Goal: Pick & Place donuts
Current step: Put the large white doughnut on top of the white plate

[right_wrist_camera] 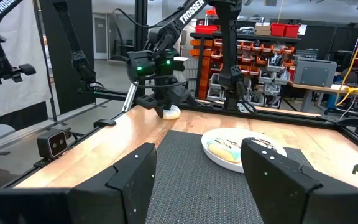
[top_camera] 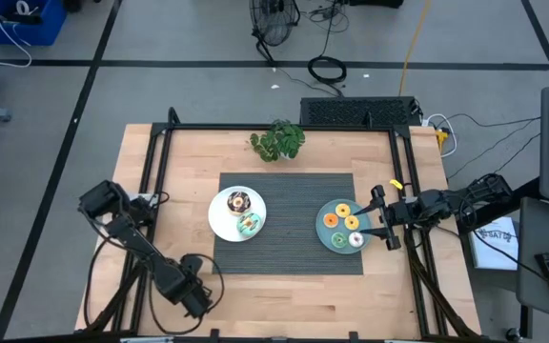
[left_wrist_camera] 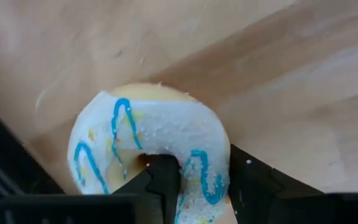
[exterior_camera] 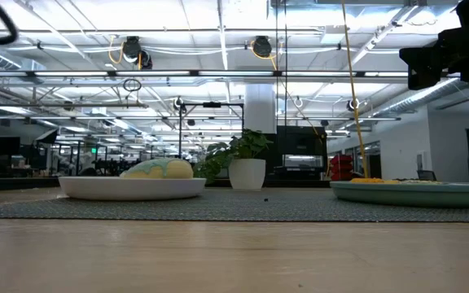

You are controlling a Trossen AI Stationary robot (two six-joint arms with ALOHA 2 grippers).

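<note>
gripping a white donut (left_wrist_camera: 151, 146) at the bench's (top_camera: 284, 286) near-left corner, left tool (left_wrist_camera: 197, 186) clamped through its ring; right tool (top_camera: 381, 217) waits open beside the teal plate (top_camera: 329, 236) of donuts (top_camera: 343, 219).

1. The table (top_camera: 284, 286) is showing pale wood, smooth with faint grain.
2. The mat (top_camera: 289, 252) is looking like dark ribbed woven cloth, matt.
3. The white donut (left_wrist_camera: 154, 134) is showing a powdery, matt icing with glossy blue stripes.
4. The left fingers (left_wrist_camera: 163, 180) are looking like black matt plastic.
5. The white plate (top_camera: 219, 221) is looking smooth and slightly glossy.
6. The frame (top_camera: 284, 127) is looking like black metal.
</note>
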